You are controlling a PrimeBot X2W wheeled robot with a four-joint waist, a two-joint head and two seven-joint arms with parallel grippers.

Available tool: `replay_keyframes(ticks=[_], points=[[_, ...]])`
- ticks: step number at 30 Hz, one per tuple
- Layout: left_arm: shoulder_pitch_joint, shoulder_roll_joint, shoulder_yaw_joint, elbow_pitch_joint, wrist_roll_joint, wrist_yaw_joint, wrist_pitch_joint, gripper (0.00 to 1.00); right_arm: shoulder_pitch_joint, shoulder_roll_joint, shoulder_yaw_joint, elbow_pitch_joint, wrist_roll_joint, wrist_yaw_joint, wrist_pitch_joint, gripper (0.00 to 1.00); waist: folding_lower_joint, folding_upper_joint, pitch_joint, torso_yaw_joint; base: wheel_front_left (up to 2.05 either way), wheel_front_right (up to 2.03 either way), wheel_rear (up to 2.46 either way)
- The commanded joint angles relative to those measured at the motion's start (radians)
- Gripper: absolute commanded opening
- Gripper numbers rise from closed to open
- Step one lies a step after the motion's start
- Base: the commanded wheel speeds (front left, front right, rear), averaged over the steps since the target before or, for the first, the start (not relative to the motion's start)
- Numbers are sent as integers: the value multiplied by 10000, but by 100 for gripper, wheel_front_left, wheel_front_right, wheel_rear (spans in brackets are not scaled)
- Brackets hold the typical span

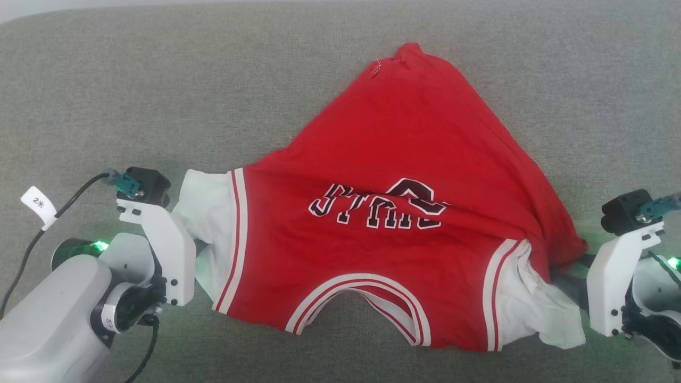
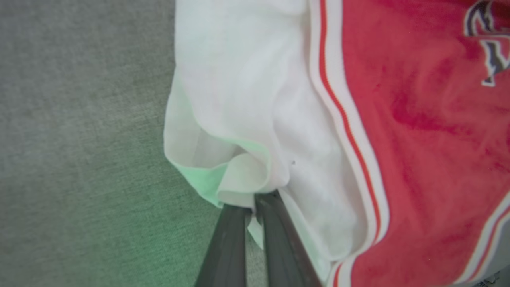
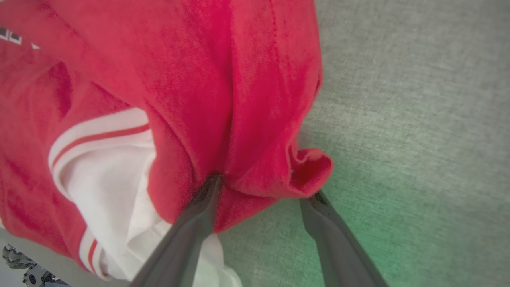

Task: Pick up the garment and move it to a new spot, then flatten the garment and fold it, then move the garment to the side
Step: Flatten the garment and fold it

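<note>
**Item: the garment** (image 1: 404, 159). We record it face up on the grey worktop (image 1: 106, 80). All places are given from the chest lettering (image 1: 380, 205), which reads upside down from the robot's side.
- Robot-ward of the lettering: the striped neckline (image 1: 356, 298).
- Left of the lettering: the white left sleeve (image 1: 205, 213), drawn out sideways.
- Right of the lettering: the white right sleeve (image 1: 537, 308), partly covered by a red fold of the body.
- Far side of the lettering: the red body narrows to a bunched peak (image 1: 407, 50), not spread.

**Item: left tool** (image 2: 255, 199). Fingers pressed together, pinching the left sleeve's edge.

**Item: right tool** (image 3: 265, 189). Fingers stand apart. One is tucked against the red fold and the other is clear over the worktop, so we count nothing as gripped.

**Step, as we judge it:** flattening, early on.

**Handling notes:**
- Draw the right tool straight back along its fingers, so that the tucked finger does not drag the fold.
- Hold the left pinch as an anchor.
- Take the red fold next by its edge alone and lift it off the right sleeve, away from the lettering.
- The far peak will need its corners pulled apart.
- The cloth looks soft and clingy, so we favour low, slow pulls.
</note>
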Motion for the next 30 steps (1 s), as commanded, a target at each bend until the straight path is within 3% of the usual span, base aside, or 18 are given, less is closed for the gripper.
replay_keyframes(ticks=[1, 9, 15, 21, 30], points=[[179, -77, -47, 51, -64, 14, -19, 0, 422, 1, -119, -89, -278, -43, 167, 100, 1, 0, -28, -13, 0, 0, 0], [328, -50, -73, -93, -129, 90, -56, 0, 175, 189, -1230, -2612, -679, -23, 701, 100, 1, 0, -110, -13, 0, 0, 0], [250, -187, -153, -250, -102, 93, -66, 0, -981, 86, -1066, -3499, -960, -24, 966, 100, 1, 0, -38, 216, 0, 0, 0], [31, -413, -271, -304, 15, -21, -71, 0, -2696, -60, -155, -2703, -918, -24, 377, 100, 1, 0, 186, 635, 0, 0, 0], [-621, -1056, -617, -180, 319, -308, -112, 0, -6119, -288, 2057, 634, -829, -24, -1232, 100, 1, 0, 862, 1715, 0, 0, 0]])
